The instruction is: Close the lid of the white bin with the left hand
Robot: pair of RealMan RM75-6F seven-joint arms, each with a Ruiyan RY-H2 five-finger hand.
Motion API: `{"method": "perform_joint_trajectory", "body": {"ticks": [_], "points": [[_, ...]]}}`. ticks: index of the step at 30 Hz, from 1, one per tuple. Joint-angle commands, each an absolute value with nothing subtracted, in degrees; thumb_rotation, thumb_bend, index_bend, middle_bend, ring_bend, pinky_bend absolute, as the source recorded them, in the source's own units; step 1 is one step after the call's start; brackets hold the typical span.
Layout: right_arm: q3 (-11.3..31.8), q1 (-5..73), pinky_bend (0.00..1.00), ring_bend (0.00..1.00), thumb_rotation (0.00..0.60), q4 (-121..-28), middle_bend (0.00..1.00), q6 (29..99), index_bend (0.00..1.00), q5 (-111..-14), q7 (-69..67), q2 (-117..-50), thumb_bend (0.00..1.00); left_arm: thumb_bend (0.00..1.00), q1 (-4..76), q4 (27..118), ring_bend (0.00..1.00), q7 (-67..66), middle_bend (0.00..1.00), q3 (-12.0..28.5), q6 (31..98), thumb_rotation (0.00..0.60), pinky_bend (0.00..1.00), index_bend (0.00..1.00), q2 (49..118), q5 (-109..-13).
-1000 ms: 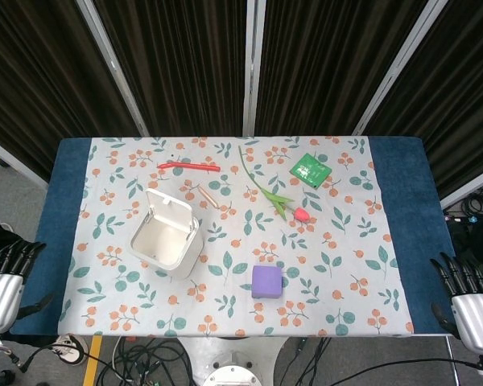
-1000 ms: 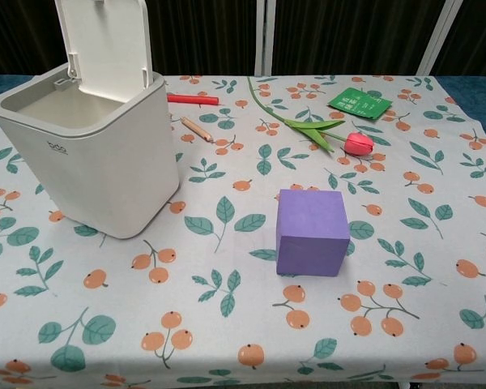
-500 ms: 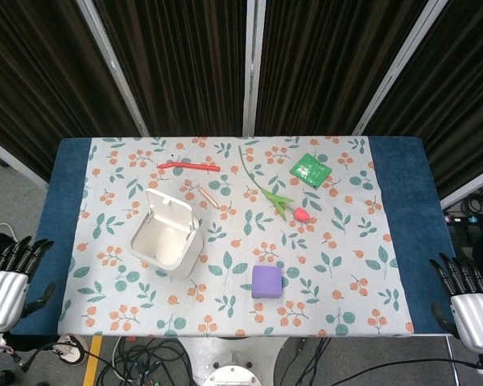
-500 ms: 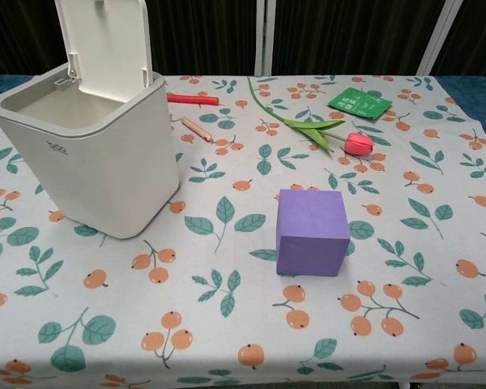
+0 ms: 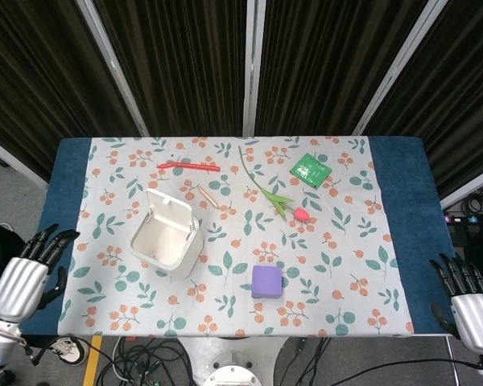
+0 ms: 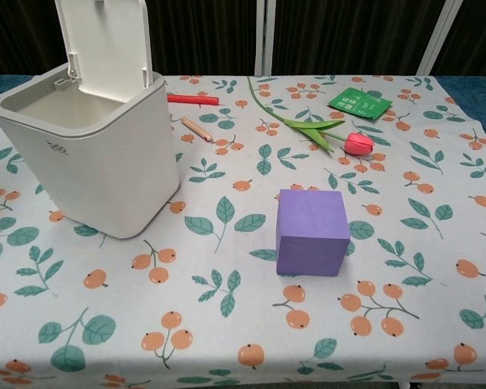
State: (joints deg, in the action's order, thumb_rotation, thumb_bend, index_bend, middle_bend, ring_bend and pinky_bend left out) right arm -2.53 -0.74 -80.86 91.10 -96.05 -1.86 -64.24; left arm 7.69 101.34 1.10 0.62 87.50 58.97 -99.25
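A: Where is the white bin [image 5: 166, 244] from the left hand [image 5: 24, 283]?

B: The bin stands on the left half of the counter [image 5: 69, 151], on the floral cloth. The left hand hangs off the counter's left edge, near the front corner, so the bin lies inward of it and a little toward the far side.

A: And the lid [image 6: 104, 39]?

B: It is up, hinged on the bin's far edge and standing nearly upright over the open mouth. The chest view shows its inner face turned toward the robot. To shut it, the hand would probably have to get above and behind the top edge, then push it forward and down.

A: What are the fingers doing?

B: On the left hand the fingers [image 5: 51, 239] are apart and extended, aimed up toward the counter, with nothing in them. The right hand [image 5: 472, 314] sits off the front right corner, its fingers likewise spread and empty.

A: Which hand is nearer?

B: The left one, plainly. The right hand is well apart from the bin, with the purple cube [image 5: 267, 282] and the tulip [image 5: 274, 195] lying between.

A: Anything in the path?

B: From the left edge to the bin I see only cloth. The red pen [image 5: 188, 166] and pencil [image 5: 208, 197] lie beyond the bin on the far side.
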Motion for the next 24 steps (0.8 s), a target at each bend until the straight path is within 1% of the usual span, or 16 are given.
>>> {"method": "perform_joint_trajectory", "body": {"ticks": [1,7,11,14,17,20,24], "points": [[-2.55,-0.74,0.00,0.00,0.600,-80.62,0.00,90.86,0.00,-95.84,-1.92,-64.35,0.26,0.74,10.40,104.28,0.04,-0.25,0.15,1.82,84.71,0.600,0.16,0.11,58.07,-99.82],[-2.33,-0.68,0.00,0.00,0.600,-80.08,0.00,90.46,0.00,-95.16,-2.54,-64.28,0.26,0.75,15.23,108.59,0.05,-3.13,0.15,5.44,80.54,0.600,0.17,0.11,57.05,-98.68],[-2.38,-0.55,0.00,0.00,0.600,-79.94,0.00,90.27,0.00,-95.25,-2.95,-64.01,0.27,0.77,20.31,112.37,0.06,-2.72,0.16,8.48,74.00,0.600,0.19,0.11,54.31,-94.99],[-2.32,-0.56,0.00,0.00,0.600,-79.70,0.00,90.12,0.00,-95.00,-3.18,-64.18,0.27,0.77,23.01,113.62,0.06,-4.12,0.16,9.70,70.46,0.600,0.19,0.11,53.77,-93.22],[-2.50,-0.28,0.00,0.00,0.600,-79.20,0.00,89.28,0.00,-94.90,-3.64,-64.19,0.27,0.77,26.43,114.40,0.06,-6.98,0.16,10.90,66.16,0.600,0.19,0.11,54.48,-91.20],[-2.76,0.02,0.00,0.00,0.600,-78.75,0.00,88.85,0.00,-95.26,-4.49,-63.95,0.29,0.77,29.07,113.92,0.06,-9.71,0.16,12.64,64.03,0.600,0.20,0.11,55.89,-88.35],[-2.81,0.04,0.00,0.00,0.600,-77.93,0.00,88.62,0.00,-95.04,-5.41,-64.07,0.30,0.77,31.94,113.96,0.06,-10.31,0.16,14.51,61.40,0.600,0.20,0.11,57.08,-83.67]]}}
